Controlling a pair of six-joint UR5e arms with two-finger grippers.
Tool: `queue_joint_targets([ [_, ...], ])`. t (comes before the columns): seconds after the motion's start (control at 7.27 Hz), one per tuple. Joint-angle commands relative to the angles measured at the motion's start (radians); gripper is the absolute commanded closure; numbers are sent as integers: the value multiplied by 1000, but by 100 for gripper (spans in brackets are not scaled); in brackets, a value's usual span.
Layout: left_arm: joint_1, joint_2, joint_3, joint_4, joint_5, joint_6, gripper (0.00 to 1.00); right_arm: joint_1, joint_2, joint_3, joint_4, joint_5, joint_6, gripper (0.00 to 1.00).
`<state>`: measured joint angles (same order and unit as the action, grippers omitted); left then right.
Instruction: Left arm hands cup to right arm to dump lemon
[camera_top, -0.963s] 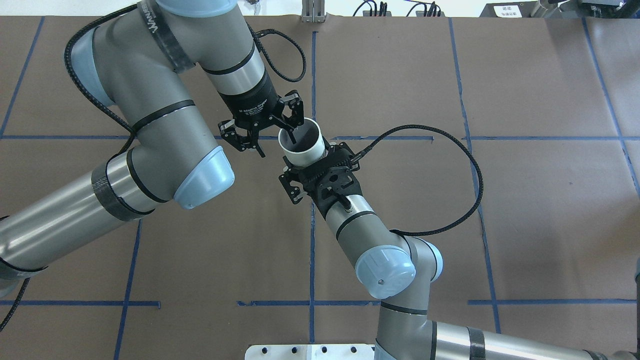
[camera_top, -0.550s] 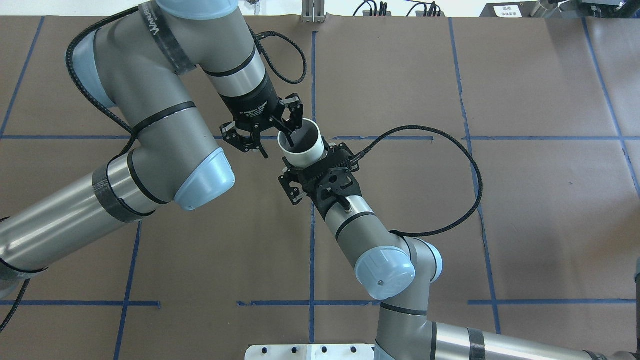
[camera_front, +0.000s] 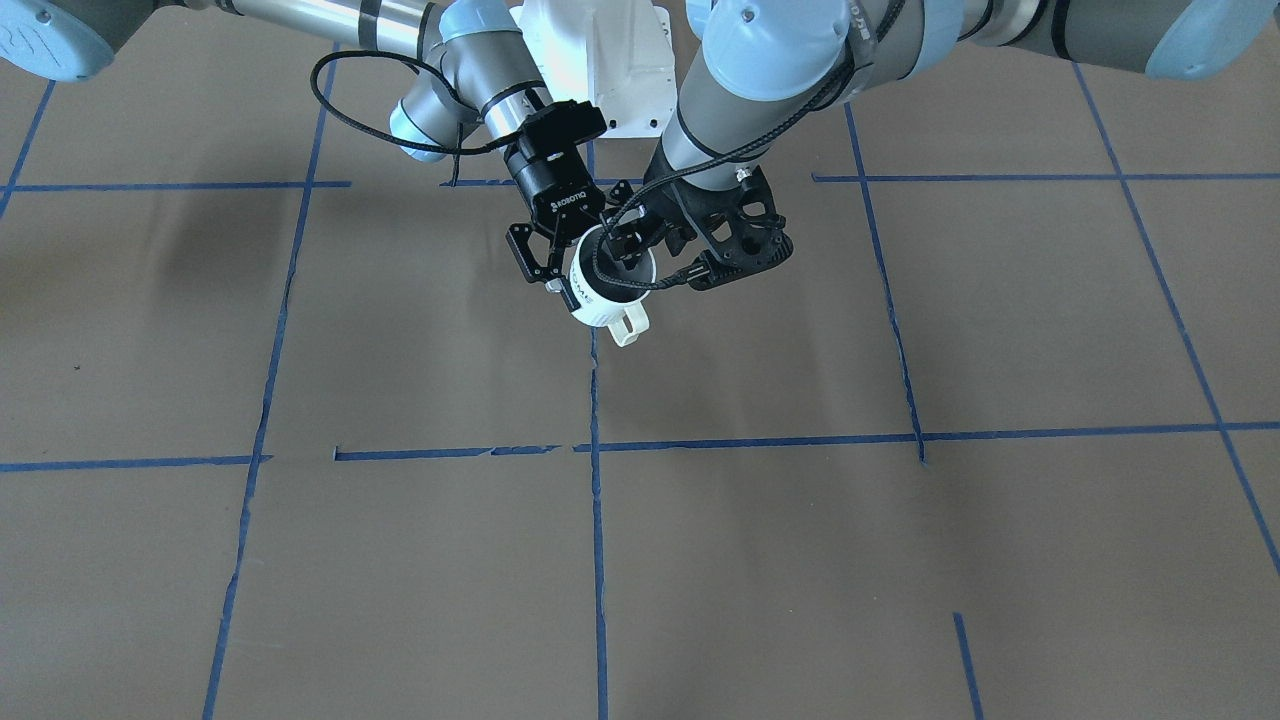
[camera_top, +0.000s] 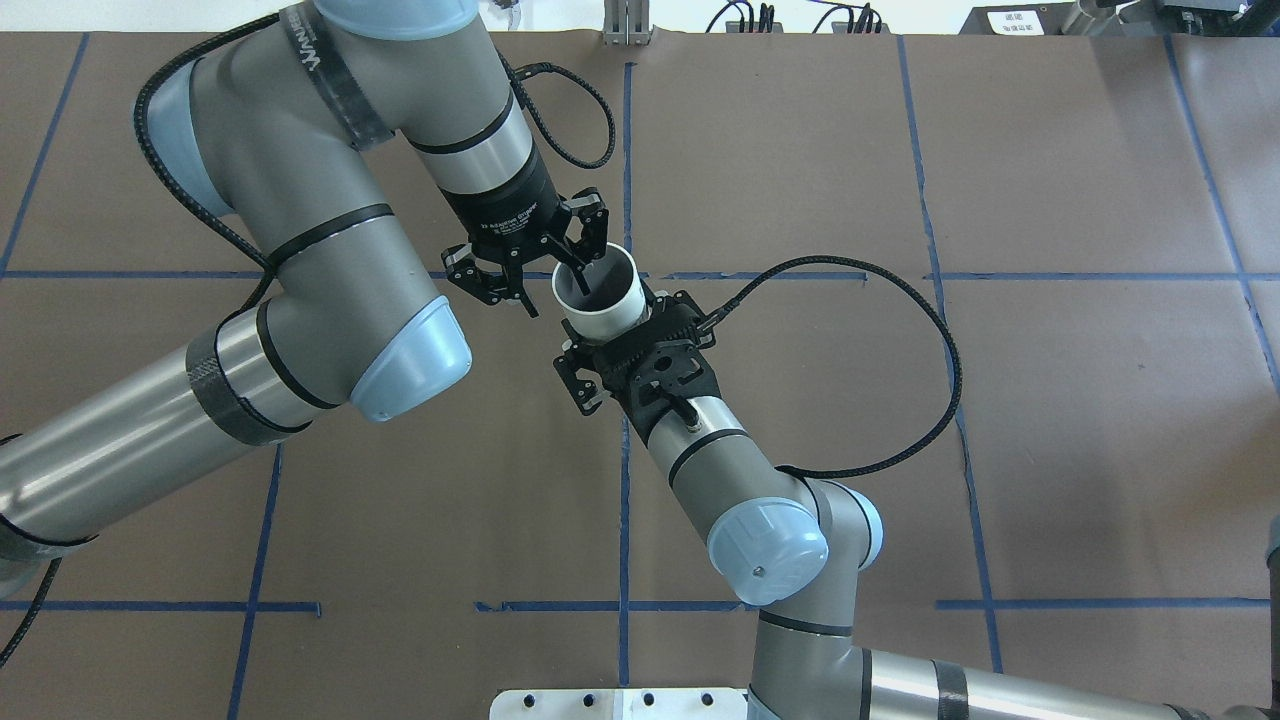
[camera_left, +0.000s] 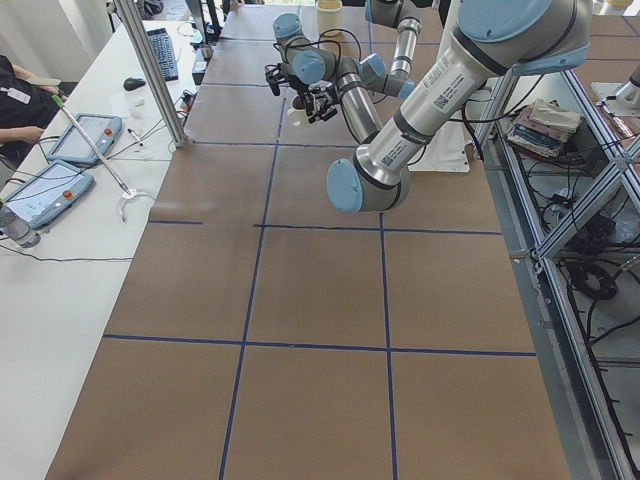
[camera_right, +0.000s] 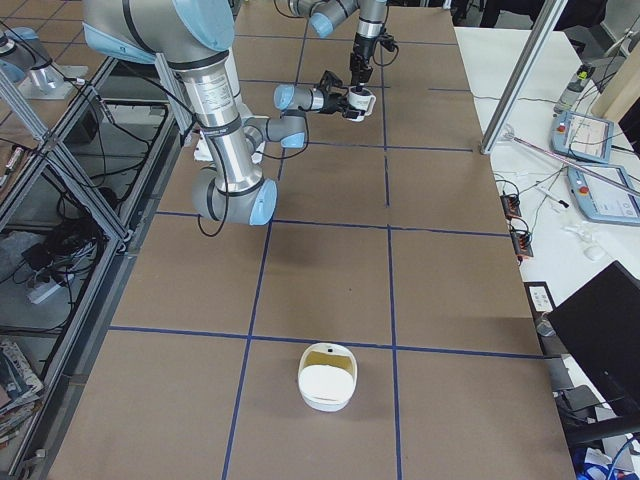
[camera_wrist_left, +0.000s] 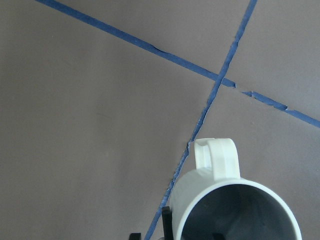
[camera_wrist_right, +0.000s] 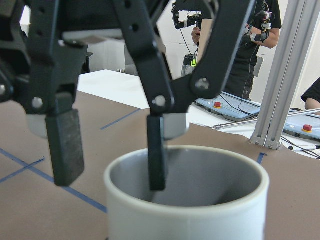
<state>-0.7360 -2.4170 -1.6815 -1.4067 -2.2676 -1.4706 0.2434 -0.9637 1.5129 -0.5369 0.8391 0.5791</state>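
The white cup (camera_front: 603, 302) hangs in mid-air above the brown table, mouth up, handle pointing away from the robot. My right gripper (camera_front: 597, 285), marked ROBOTIQ, is shut on the cup's body from the side; in the overhead view (camera_top: 605, 325) its wrist mount hides the fingers. My left gripper (camera_top: 556, 296) is open and straddles the cup (camera_top: 600, 318) rim, one finger inside and one outside, neither pressing the wall. The right wrist view shows this gap around the cup (camera_wrist_right: 185, 220). No lemon shows in the visible grey inside of the cup (camera_wrist_left: 200, 195).
A white container (camera_right: 327, 378) stands on the table toward the right end. The table is brown paper with a blue tape grid (camera_top: 625, 150). The right arm's cable loop (camera_top: 945, 340) hangs over the mat. Operators and tablets (camera_left: 45, 185) are at the adjoining white bench.
The cup and the right gripper have shifted a few pixels toward the robot and its left. The left gripper stays open astride the rim, barely moved.
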Motion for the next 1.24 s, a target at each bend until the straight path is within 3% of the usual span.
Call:
queue_joint_targets([
  [0.0,1,-1,11,-1,0,4,49,-1,13,0,0,0,-2,51],
  [0.28,3,1,11,-2,-1,9,59,-1,17,1,0,0,-2,51],
  [0.83,7,7,9,0,-1,10,64,-1,14,0,0,0,-4,51],
  [0.96,7,7,8,0,-1,10,77,-1,14,0,1,0,-4,51],
  [1.1,7,6,8,0,-1,10,100,-1,16,0,1,0,2,29],
])
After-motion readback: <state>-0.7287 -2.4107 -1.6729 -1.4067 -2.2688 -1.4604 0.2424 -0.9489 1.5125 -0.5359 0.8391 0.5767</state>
